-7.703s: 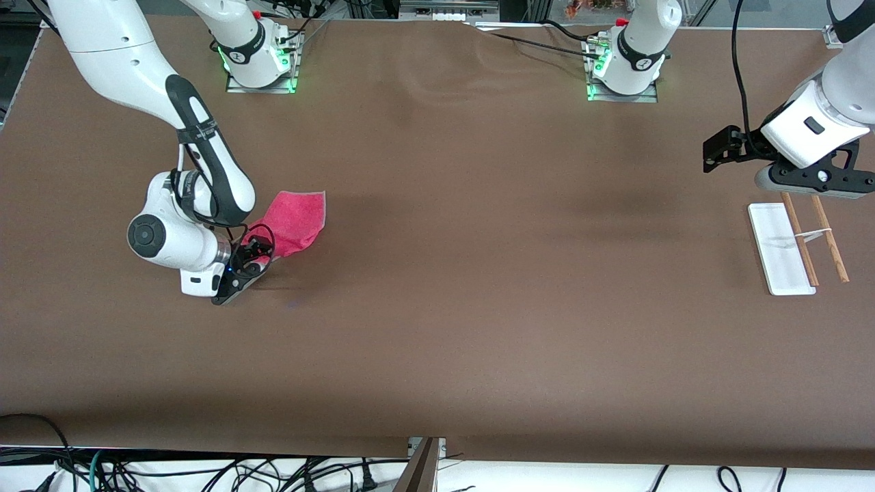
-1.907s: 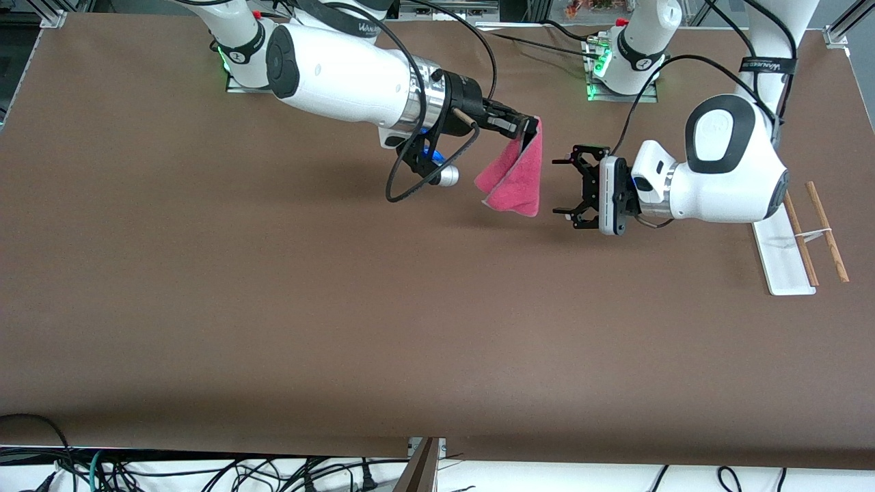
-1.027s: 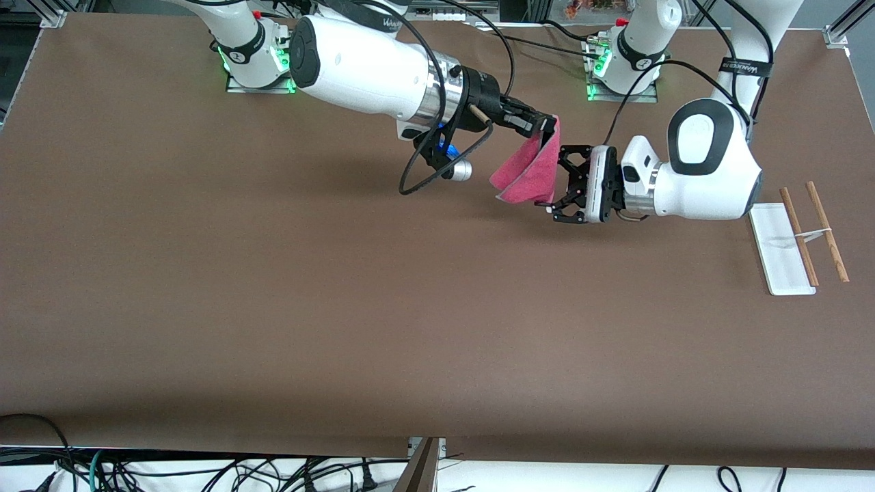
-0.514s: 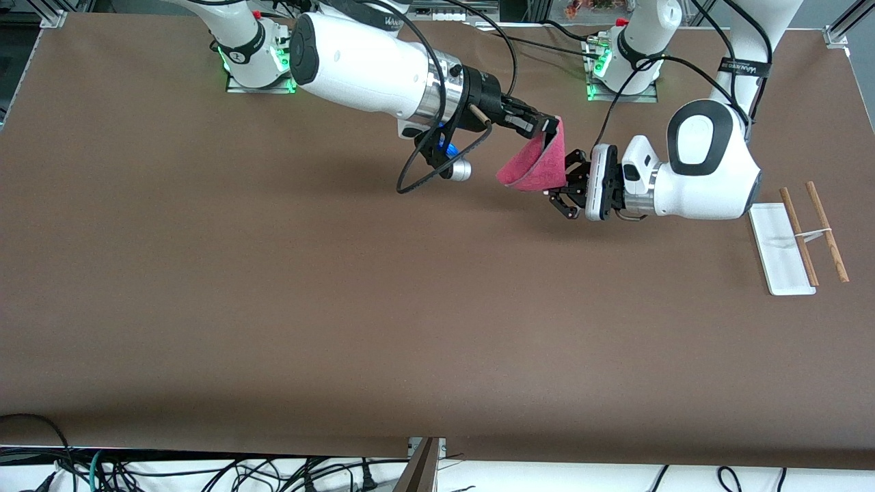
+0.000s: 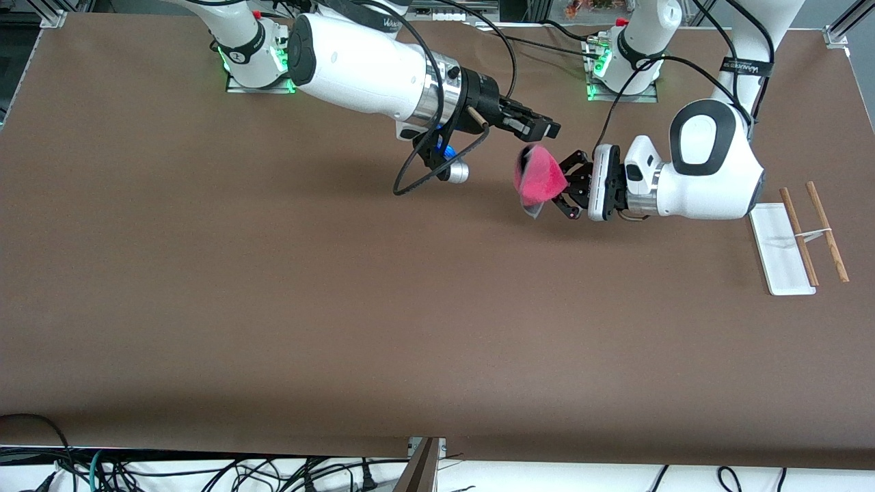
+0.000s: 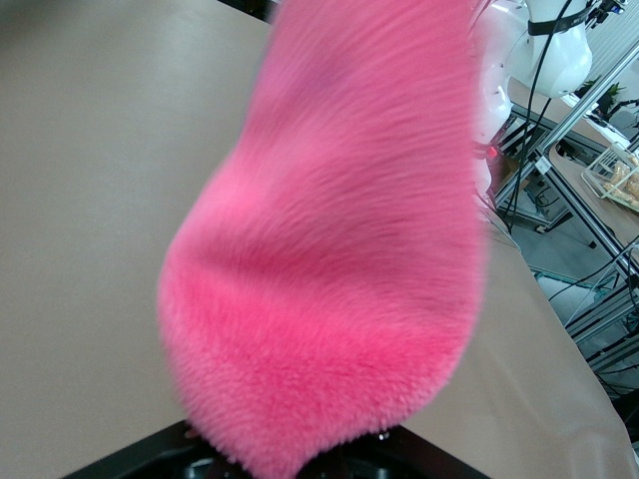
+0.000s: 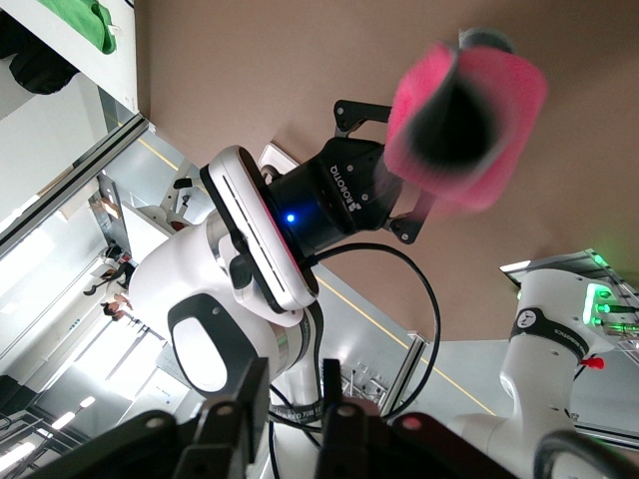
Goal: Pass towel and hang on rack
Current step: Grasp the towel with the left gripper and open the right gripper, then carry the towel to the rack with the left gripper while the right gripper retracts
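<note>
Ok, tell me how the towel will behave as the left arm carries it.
Probably floppy: the towel folds and droops from the left gripper. Likely light, since a pinch holds it. Its loose end may swing, so draping it over the rack could need care.

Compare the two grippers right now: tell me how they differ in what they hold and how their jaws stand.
The left gripper has its jaws shut on the towel, which bunches in front of it; the right gripper holds nothing. The right gripper's jaws stand open and clear of the towel, while the left's are closed. Both are up in the air over bare table, pointing toward each other, the left one away from the rack.
</note>
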Available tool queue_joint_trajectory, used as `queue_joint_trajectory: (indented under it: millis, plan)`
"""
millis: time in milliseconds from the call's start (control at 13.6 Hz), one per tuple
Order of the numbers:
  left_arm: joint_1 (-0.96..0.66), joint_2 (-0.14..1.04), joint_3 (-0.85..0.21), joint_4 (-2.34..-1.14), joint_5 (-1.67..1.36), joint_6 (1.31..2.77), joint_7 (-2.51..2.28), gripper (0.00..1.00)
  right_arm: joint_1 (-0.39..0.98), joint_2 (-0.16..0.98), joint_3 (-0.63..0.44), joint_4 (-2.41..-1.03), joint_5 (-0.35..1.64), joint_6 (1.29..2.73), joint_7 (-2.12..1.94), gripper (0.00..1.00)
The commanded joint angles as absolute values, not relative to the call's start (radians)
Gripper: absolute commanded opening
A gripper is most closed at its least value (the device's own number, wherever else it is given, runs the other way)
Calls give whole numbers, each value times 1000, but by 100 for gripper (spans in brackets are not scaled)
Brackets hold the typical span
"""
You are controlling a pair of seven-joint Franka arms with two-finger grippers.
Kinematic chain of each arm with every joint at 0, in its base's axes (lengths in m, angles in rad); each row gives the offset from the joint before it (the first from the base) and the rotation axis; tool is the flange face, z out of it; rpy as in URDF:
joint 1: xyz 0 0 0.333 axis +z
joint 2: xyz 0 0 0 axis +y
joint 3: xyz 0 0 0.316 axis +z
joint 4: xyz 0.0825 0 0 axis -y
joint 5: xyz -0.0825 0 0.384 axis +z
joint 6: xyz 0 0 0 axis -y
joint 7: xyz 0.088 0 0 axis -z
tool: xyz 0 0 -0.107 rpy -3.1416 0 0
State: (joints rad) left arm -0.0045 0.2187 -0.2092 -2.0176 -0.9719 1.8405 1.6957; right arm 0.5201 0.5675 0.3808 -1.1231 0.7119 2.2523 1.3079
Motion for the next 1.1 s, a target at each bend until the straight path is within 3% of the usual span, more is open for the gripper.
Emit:
queue_joint_trajectory:
  millis: [0,514,880,1027]
  plan:
    - [11,196,-207,-2022,-982,1818,1726,0,505,577,376,-1091,716,2237,1319,99]
    - [76,204,-201,-1855,-654,1725,1639,0,385,526,365,-1101,479,1956,1121,100]
    - [176,388,-199,-1505,-222,1461,1609,0,387,489,354,-1101,201,1783,893,100]
    - [201,423,-199,-1441,-41,1434,1614,0,385,479,351,-1101,106,1714,809,100]
